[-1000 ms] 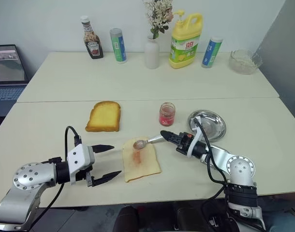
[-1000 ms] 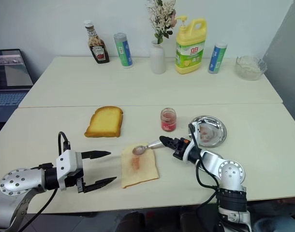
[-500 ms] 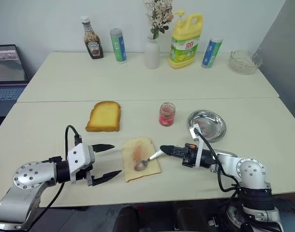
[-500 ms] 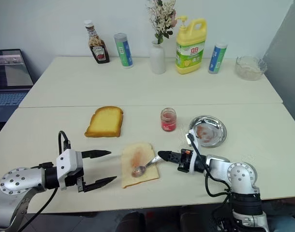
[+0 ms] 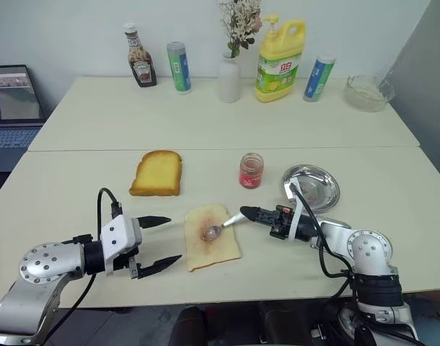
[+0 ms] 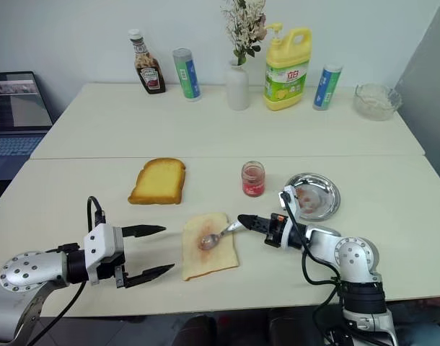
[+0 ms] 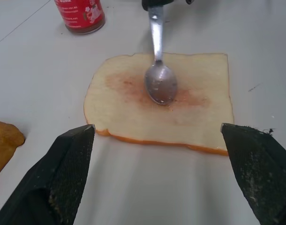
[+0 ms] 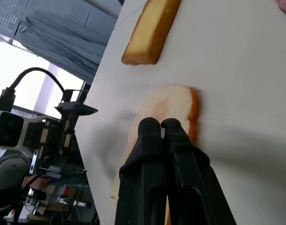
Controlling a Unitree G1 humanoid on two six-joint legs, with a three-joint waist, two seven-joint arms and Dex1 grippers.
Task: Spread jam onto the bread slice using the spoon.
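Along the far edge of the bench stand a brown sauce bottle, a green-labelled can, a white vase of flowers, a yellow detergent jug, a blue-and-green tube and a glass bowl; a laptop sits off to the left. Nearer in, a thick golden slice of toast lies to the left, the small jar of jam stands in the middle, and a round steel dish lies just right of it, beside the right arm. The bread slice lies flat at the front centre, reddish smear on top, with nothing between it and either tool. The right tool has its fingers pressed together on the handle of the spoon, whose bowl rests on the smear near the slice's middle. The left tool hangs just left of the slice, fingers wide apart and holding nothing. Half a second ago the spoon's bowl was lower on the slice, near its front edge; a second ago it was at the slice's far edge. The left tool has kept its place.
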